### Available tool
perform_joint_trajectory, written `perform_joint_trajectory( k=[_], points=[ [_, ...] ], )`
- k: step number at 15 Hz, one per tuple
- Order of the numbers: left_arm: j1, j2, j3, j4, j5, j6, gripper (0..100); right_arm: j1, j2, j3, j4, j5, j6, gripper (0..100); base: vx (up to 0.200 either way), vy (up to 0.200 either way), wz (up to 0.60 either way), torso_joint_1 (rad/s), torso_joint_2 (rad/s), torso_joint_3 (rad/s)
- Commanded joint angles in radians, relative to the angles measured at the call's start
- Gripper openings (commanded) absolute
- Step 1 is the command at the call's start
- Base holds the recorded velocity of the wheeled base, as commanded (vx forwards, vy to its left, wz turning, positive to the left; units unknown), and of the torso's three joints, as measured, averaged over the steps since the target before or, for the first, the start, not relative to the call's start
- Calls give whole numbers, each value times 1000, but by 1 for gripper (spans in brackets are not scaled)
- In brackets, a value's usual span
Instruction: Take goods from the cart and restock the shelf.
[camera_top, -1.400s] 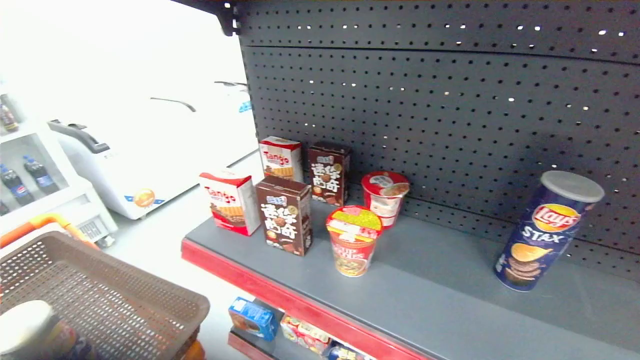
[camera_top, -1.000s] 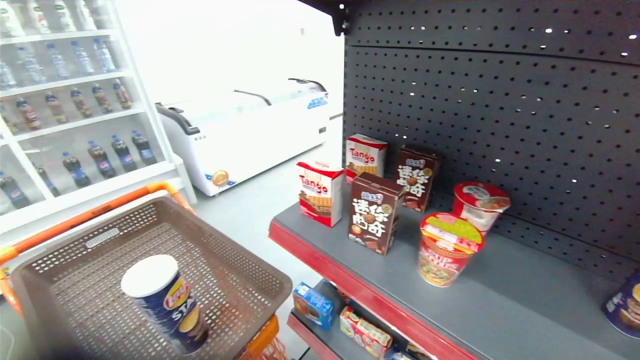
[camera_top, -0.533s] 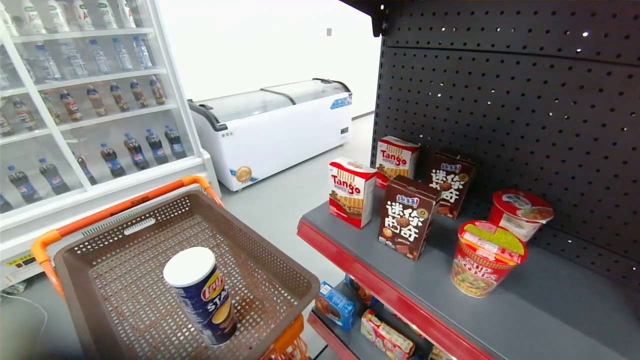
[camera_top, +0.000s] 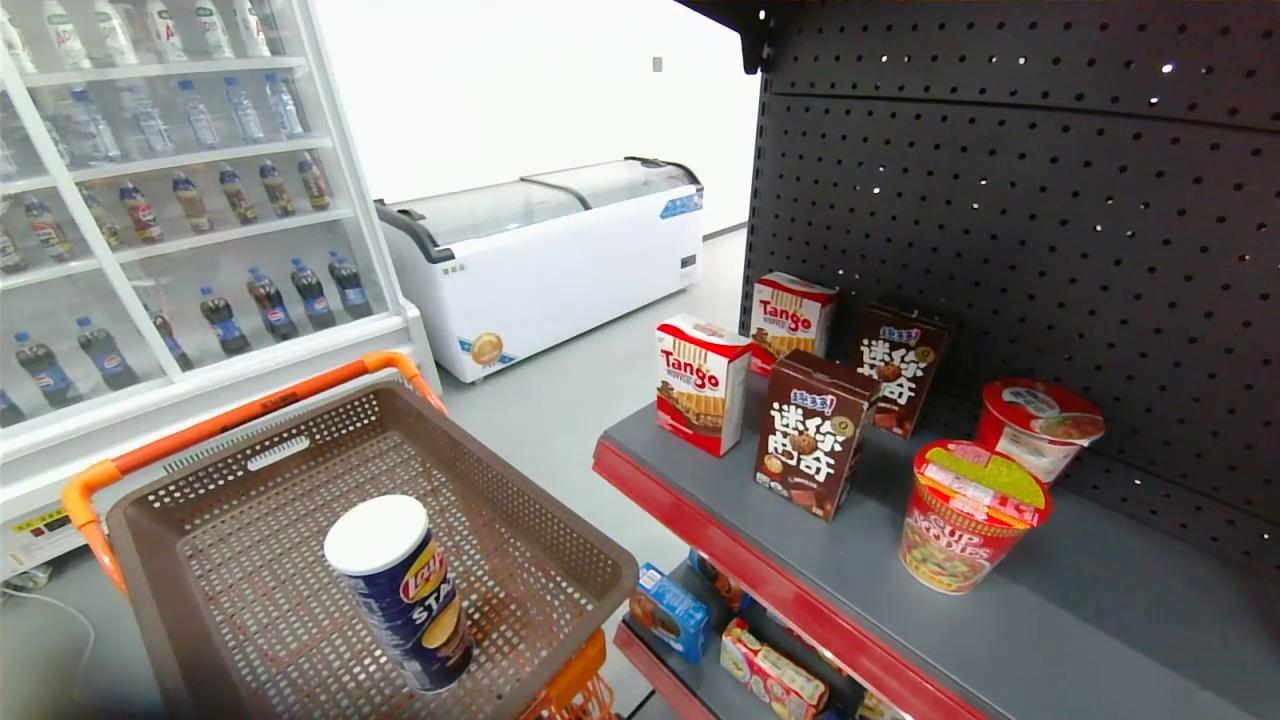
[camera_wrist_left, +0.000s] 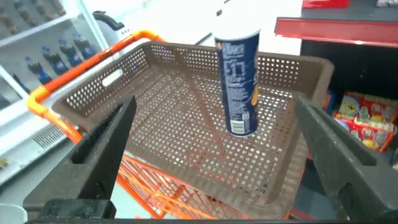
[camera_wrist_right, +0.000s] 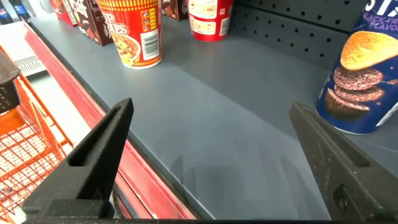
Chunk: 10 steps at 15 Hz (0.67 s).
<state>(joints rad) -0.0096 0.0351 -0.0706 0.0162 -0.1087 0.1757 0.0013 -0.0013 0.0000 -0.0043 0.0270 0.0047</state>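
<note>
**Item:** chip can (camera_top: 400, 590), one, upright, long axis vertical, standing in the cart basket (camera_top: 560, 550) near its middle.
**Left claw** (camera_wrist_left: 214, 109): spread wide, empty, facing the can. The can lies ahead, right of the gap's centre. This is the nearer arm.
**Right claw** (camera_wrist_right: 211, 107): spread wide, empty, over the shelf (camera_wrist_right: 217, 124), near a second chip can (camera_wrist_right: 364, 74).
**Judgement:** the pick falls to the left arm.

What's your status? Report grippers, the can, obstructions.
Left gripper open, facing the brown perforated plastic basket. Right gripper open, above the grey shelf. Tall dark-blue chips can, white lid, upright in basket, ungrasped. Nothing in the way.
</note>
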Motion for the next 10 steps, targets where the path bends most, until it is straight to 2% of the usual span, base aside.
perform_joint_trajectory(
  k=[1, 2, 3, 4, 6, 8, 10],
  points=[
    [-4, 335, -258, 64, -45, 54, 100, 0, 1, 0, 0, 1, 0, 100, 0, 0, 0, 0, 0, 0],
    [-15, 465, -328, 65, -46, 31, 100, 0, 1, 0, 0, 1, 0, 100, 0, 0, 0, 0, 0, 0],
    [-27, 529, -359, 70, -40, -19, 100, 0, 1, 0, 0, 1, 1, 100, 0, 0, 0, 0, 0, 0],
    [-4, 628, -363, 70, -39, -41, 100, 0, 1, 0, 0, 1, 0, 100, 0, 0, 0, 0, 0, 0],
    [25, 786, -365, 68, -46, -50, 100, 0, 1, 0, 0, 1, 0, 100, 0, 0, 0, 0, 0, 0],
    [-33, 884, -328, 30, -46, -48, 100, 0, 1, 0, 0, 1, 0, 100, 0, 0, 0, 0, 0, 0],
    [-99, 956, -265, -67, -45, -51, 100, 0, 1, 0, 0, 1, 0, 100, 0, 0, 0, 0, 0, 0]
  ],
)
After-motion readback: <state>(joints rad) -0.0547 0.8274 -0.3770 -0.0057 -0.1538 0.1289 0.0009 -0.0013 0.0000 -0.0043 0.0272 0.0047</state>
